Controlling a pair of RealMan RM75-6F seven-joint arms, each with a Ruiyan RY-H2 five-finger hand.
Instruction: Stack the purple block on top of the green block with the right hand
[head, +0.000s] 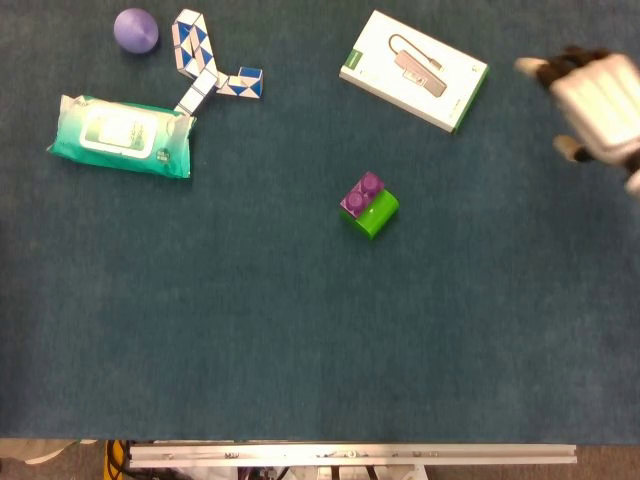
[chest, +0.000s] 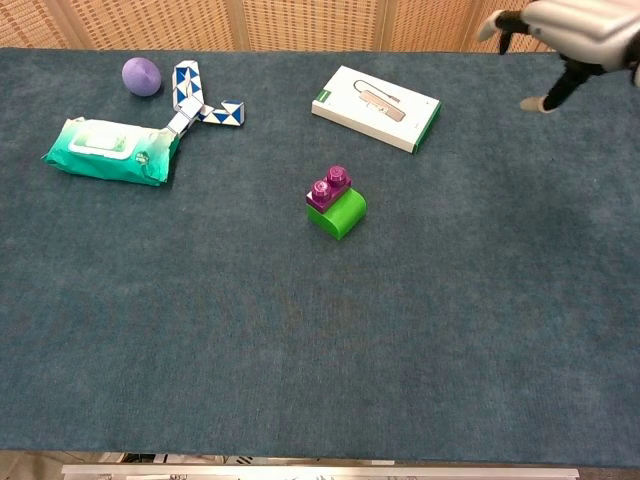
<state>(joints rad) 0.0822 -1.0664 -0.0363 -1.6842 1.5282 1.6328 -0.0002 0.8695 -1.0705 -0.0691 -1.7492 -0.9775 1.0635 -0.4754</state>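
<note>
The purple block (head: 361, 193) sits on top of the green block (head: 377, 214) near the middle of the blue-carpeted table (head: 300, 340); in the chest view the purple block (chest: 329, 188) rests on the left part of the green block (chest: 339, 214), its two studs facing up, and the pair stands free with nothing touching it. The right hand (head: 593, 96) is at the far right edge of the head view, well apart from the stack, raised above the table and holding nothing; its fingers (head: 535, 69) are spread and point left. The chest view shows the same right hand (chest: 565, 25) at the top right corner, partly cut by the frame, with one finger hanging down and the rest extended, so the hand is empty with fingers apart. The left hand appears in neither view. A white box with green edging (head: 414, 70) lies flat beyond the stack, between it and the far edge of the table, tilted relative to the table edge; its lid bears a printed picture of a small cabled device. At the far left lies a teal pack of wet wipes (head: 122, 135), label up. Just beyond the pack, a blue-and-white folding twist puzzle (head: 207, 72) lies bent on the surface, one end touching or nearly touching the pack's corner. A purple ball (head: 135, 30) rests beside the puzzle, near the far left corner.
</note>
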